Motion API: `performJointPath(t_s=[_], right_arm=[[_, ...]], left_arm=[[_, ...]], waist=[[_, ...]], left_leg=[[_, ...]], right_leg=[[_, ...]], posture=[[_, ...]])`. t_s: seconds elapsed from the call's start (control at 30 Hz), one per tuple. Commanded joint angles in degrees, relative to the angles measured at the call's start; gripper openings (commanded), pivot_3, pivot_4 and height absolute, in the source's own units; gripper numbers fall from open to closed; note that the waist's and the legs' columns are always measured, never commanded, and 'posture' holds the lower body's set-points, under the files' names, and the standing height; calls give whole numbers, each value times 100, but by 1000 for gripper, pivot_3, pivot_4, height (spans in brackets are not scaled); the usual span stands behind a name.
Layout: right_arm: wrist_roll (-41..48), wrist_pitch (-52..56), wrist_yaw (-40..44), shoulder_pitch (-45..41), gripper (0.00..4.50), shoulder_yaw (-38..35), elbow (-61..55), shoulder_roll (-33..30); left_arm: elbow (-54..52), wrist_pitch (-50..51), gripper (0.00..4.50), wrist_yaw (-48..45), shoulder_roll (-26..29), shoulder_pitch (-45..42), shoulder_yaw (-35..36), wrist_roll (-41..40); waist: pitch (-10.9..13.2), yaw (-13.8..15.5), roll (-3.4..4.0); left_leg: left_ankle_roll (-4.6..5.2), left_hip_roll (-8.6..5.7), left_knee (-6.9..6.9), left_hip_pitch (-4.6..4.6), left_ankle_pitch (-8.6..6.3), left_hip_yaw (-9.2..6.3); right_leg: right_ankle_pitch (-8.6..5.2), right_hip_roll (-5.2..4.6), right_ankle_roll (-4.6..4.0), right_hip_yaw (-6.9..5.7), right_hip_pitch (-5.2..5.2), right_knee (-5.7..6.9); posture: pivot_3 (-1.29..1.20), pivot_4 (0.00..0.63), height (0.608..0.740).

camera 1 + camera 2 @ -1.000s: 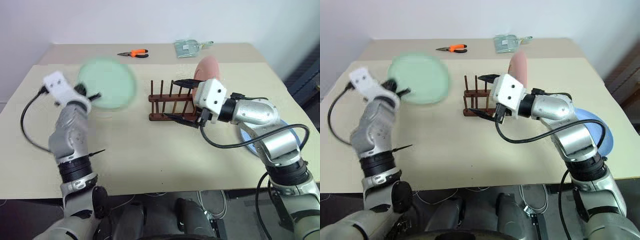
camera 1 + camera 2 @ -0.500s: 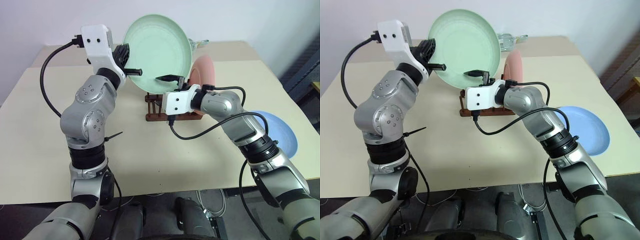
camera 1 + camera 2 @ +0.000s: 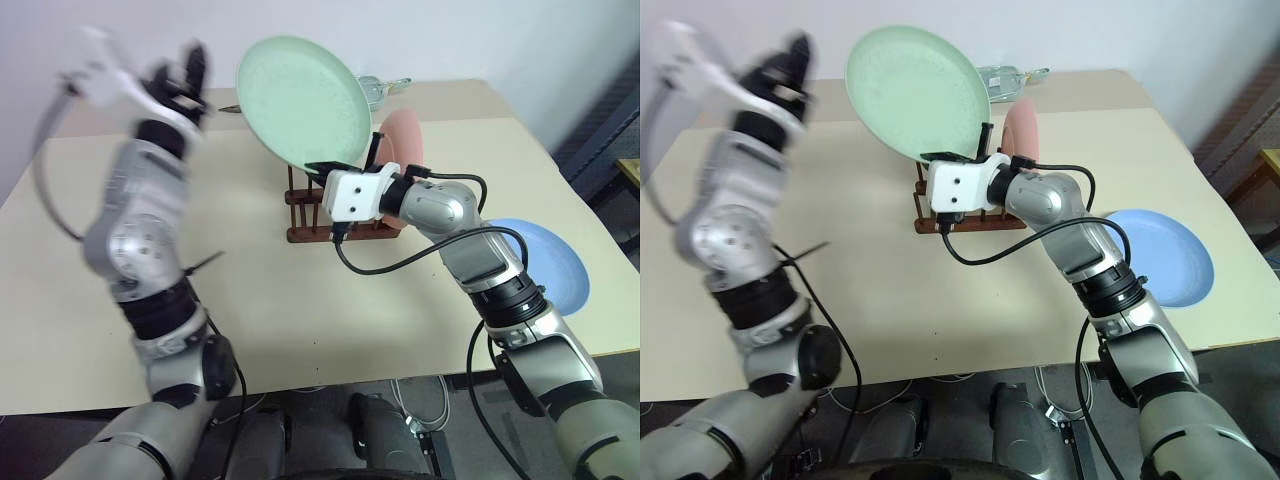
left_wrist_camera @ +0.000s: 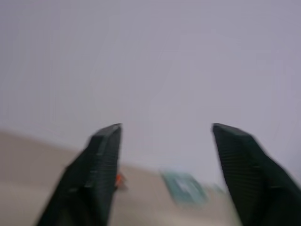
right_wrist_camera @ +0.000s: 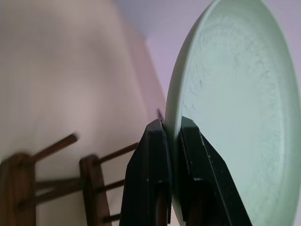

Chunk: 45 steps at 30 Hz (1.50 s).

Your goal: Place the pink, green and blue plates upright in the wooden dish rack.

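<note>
We can read no text, label, brand, number or sign on anything here.

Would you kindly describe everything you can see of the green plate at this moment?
The green plate is round, shallow, pale mint and matte, with faint scuffs on its face. It is held in the air above the wooden dish rack, tilted up on edge, not yet between the pegs. The right hand is shut on its lower rim, one finger on each face. The left hand is open and apart from it. The pink plate stands just to the right of it.
</note>
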Motion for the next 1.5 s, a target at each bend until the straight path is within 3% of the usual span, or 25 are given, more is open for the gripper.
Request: performJointPath(t_s=[0.03,0.13,0.3,0.47,0.6,0.87,1.03,1.13,1.23,1.33,1.43,1.5], right_arm=[[1615,1169,42,49,0,-850,-943,476],[4396,3348,-773,125,0,-2123,-1685,1253],[5768,4771,-1721,153,0,-2691,-1920,1392],[6119,5150,-2541,159,0,-2870,-1876,1527],[6151,5277,-2837,239,0,-2878,-1764,1479],[6131,5411,-3215,90,0,-2979,-1110,1437],[5964,5297,-3060,-39,2001,-2812,-1058,1312],[5091,4722,-2552,-100,3453,-2211,-1289,765],[4065,3838,-1662,-94,3453,-1444,-1619,-90],[3561,3122,-988,-132,3453,-1538,-1777,-897],[4020,3223,-111,223,3453,-2182,-1864,-1721],[4387,3867,668,1171,4002,-3142,-1650,-2728]], left_arm=[[130,-606,3495,-946,543,710,-433,297],[51,-606,3495,-2232,1135,1889,-1034,183],[-556,-467,3495,-3745,1857,3257,-2351,134],[-797,-466,3495,-4080,1791,3549,-3106,150],[-810,-397,3495,-4047,1494,3408,-3252,91],[-750,-422,3495,-4081,1437,3318,-3305,144],[-771,-424,3574,-4055,1414,3323,-3290,144],[-790,-408,3574,-4046,1406,3332,-3297,139],[-815,-387,3574,-4046,1395,3346,-3311,116],[-813,-394,3574,-4064,1392,3359,-3338,121],[-788,-425,3574,-4122,1416,3349,-3397,170],[-671,-510,3574,-4222,1444,3285,-3515,277]], waist=[[-1,30,2],[1,58,7],[8,38,17],[13,19,51],[12,22,50],[12,14,50],[12,12,50],[12,20,51],[13,19,51],[14,19,50],[14,56,46],[12,133,36]], left_leg=[[1,-2,1,0,0,0],[2,-4,11,-3,-1,-7],[11,-4,11,-10,-6,-8],[12,4,-1,-8,-6,1],[13,5,0,-7,-6,2],[14,5,4,-7,-6,3],[15,5,5,-8,-7,3],[15,5,5,-8,-7,3],[16,2,7,-11,-7,4],[20,2,6,-9,-9,5],[20,2,8,-10,-9,5],[23,3,10,-7,-11,-1]], right_leg=[[0,-2,0,1,2,1],[0,-4,-3,1,11,3],[-21,-7,-44,0,4,0],[-28,-4,-57,0,-11,11],[-28,-1,-55,0,-10,13],[-27,0,-54,0,-9,14],[-28,0,-54,0,-10,13],[-28,0,-53,0,-10,13],[-31,-2,-48,-1,-7,6],[-34,-2,-43,-1,-5,3],[-36,-3,-40,-2,-1,0],[-36,-3,-41,-6,12,-8]], posture=[[0,150,740],[0,150,740],[0,150,740],[0,150,740],[0,150,740],[0,150,740],[0,150,740],[0,150,740],[0,150,740],[0,150,740],[0,150,740],[0,150,740]])
